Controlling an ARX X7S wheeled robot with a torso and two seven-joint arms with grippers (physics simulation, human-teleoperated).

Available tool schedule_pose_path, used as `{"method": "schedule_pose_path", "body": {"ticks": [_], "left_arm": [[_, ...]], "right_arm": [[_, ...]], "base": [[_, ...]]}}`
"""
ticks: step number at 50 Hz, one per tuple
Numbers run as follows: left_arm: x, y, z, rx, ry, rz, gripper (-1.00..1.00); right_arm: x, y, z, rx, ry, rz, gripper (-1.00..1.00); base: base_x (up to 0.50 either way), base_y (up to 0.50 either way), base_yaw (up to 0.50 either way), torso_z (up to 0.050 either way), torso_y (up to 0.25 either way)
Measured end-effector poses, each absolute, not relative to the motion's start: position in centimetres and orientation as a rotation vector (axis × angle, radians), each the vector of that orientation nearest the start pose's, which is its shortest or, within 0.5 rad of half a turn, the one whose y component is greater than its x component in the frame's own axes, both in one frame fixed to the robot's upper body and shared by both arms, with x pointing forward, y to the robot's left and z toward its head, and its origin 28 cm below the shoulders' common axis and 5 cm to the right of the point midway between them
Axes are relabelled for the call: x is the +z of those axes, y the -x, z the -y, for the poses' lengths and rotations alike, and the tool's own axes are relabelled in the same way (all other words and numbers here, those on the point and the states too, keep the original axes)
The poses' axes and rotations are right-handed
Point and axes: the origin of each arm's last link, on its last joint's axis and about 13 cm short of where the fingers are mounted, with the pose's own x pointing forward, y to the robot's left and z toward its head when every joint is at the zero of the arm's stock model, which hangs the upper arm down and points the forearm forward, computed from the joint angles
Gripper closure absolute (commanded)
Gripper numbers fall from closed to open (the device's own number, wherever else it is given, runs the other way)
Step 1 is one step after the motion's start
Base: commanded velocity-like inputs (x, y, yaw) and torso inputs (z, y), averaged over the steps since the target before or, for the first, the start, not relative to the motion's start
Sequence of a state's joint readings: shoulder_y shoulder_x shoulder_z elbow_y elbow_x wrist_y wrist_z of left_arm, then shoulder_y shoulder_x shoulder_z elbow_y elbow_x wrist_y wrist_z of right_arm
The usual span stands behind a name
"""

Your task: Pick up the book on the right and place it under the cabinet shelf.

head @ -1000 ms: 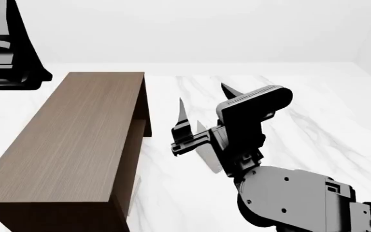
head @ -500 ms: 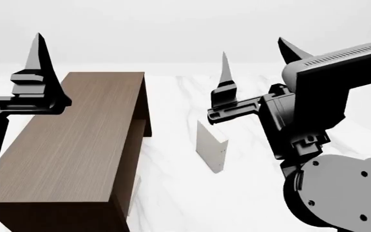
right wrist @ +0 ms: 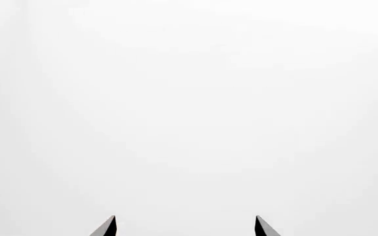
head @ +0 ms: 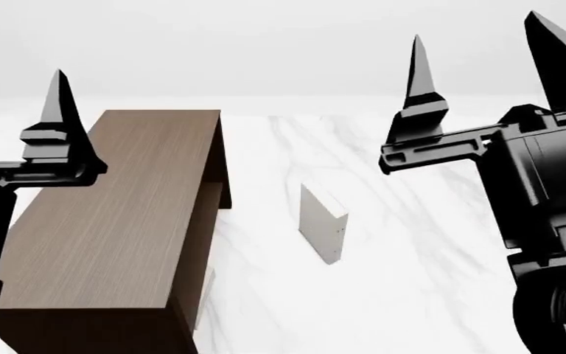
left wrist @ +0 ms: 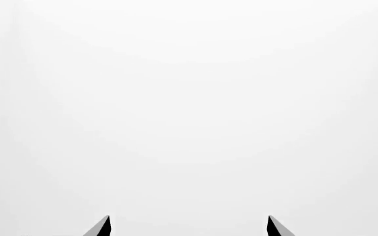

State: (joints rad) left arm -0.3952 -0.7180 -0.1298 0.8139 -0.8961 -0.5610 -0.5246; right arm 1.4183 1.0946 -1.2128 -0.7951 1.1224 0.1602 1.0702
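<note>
Left gripper (head: 12,125): one, showing at the far left of the head view, pointing upward beside the cabinet; only one dark finger (head: 59,110) is showing there. In the left wrist view two finger tips (left wrist: 102,227) are standing well apart with blank white between them — spread wide, gripping nothing.

Cabinet shelf (head: 116,221): one, dark brown wood grain, lying long on the white marbled table (head: 430,295). Its open side is facing right toward the book, with an inner shelf edge showing under the top board.

Book (head: 323,223): one, thin and white, standing upright on the table just right of the cabinet's open side, apart from it. Its pale spine with tiny dark dots is facing the camera. Neither gripper is touching it.

Right gripper (head: 489,81): one, raised high at the right of the head view, well above and to the right of the book. Two pointed fingers (head: 418,70) are aiming upward — the gap between them is wide and holding nothing; the right wrist view is showing only two tips against plain white.
</note>
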Motion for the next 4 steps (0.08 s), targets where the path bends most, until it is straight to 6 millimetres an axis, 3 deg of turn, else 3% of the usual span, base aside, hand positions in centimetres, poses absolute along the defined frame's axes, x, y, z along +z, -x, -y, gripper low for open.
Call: {"method": "schedule_pose_path", "body": {"ticks": [4], "left_arm": [[24.39, -19.86, -27.61, 0.024, 0.006, 0.502, -1.00]], "right_arm": [[28.27, -19.32, 11.85, 0.105, 0.187, 0.536, -1.00]], "base": [[0.00, 0.00, 0.00, 0.000, 0.000]]}}
